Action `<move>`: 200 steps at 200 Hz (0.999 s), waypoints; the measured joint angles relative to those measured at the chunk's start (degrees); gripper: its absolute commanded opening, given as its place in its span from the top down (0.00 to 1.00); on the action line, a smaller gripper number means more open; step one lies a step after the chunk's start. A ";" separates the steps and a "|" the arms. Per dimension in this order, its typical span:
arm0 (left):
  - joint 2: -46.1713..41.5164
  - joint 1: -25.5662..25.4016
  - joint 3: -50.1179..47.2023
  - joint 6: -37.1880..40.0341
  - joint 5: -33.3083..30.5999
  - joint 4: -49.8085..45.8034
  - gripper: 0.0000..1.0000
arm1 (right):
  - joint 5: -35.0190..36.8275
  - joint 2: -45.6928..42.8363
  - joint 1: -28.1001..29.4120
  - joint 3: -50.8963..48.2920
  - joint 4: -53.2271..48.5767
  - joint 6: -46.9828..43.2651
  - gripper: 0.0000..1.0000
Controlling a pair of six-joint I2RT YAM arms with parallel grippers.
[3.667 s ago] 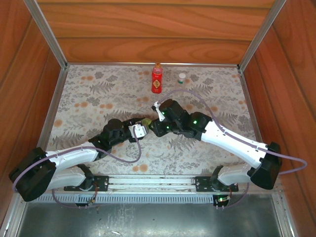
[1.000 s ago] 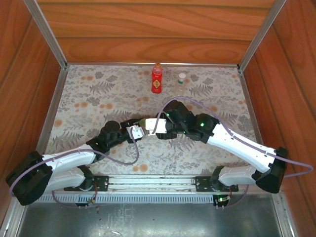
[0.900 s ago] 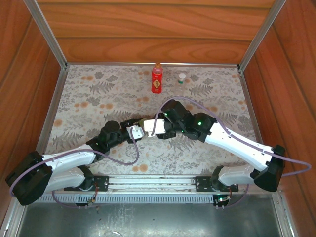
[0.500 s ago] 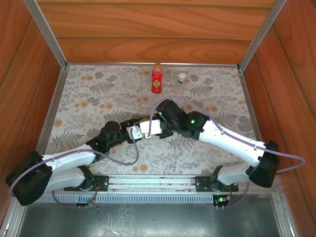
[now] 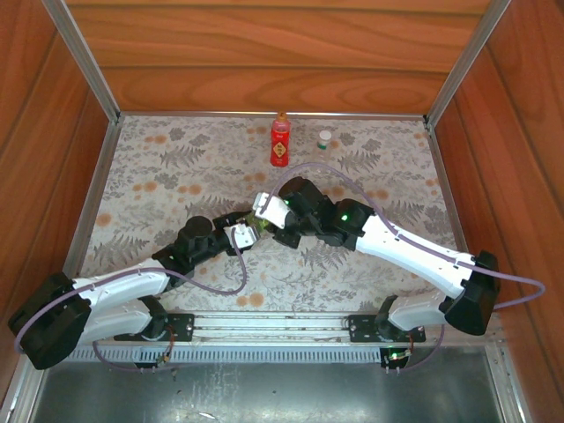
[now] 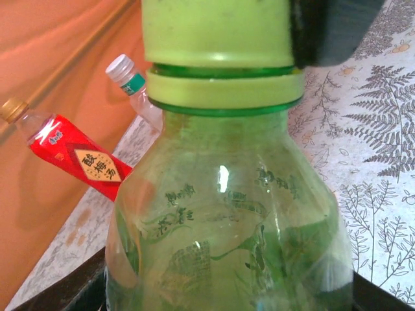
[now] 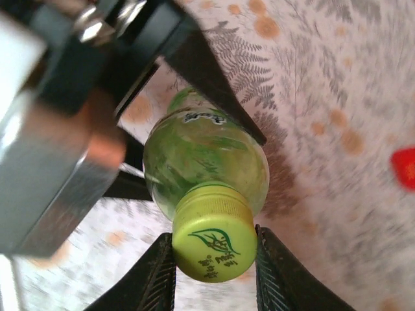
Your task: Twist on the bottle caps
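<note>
- While the right gripper (image 7: 214,238) pinches the green cap (image 7: 213,249) between both fingers, that cap sits on the green bottle (image 7: 204,159).
- Around that bottle's body the left gripper (image 6: 227,288) is clamped, over the middle of the floral cloth (image 5: 167,181).
- Near the cloth's far edge the red bottle (image 5: 280,141) and the clear bottle (image 5: 325,138) stand capped.
</note>
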 measured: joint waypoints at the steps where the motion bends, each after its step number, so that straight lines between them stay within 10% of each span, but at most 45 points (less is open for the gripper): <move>1: 0.00 0.00 -0.02 0.00 -0.02 0.02 0.42 | -0.04 0.00 0.00 0.00 0.02 0.70 0.90; 35: 0.00 0.02 -0.02 -0.04 -0.68 -0.28 0.42 | -0.39 0.55 -0.04 0.00 0.28 25.20 0.87; 62: 0.02 0.02 -0.02 -0.02 -0.63 -0.35 0.42 | -0.17 0.46 -0.04 -0.09 0.24 27.80 0.59; 146: 0.02 -0.02 -0.07 0.28 -0.13 -0.24 0.42 | -2.32 -5.18 -0.04 -3.37 1.11 -28.87 0.43; 200: 0.02 -0.02 -0.09 0.46 -0.17 -0.24 0.42 | -2.47 -1.33 -0.04 0.28 -0.09 -42.23 0.52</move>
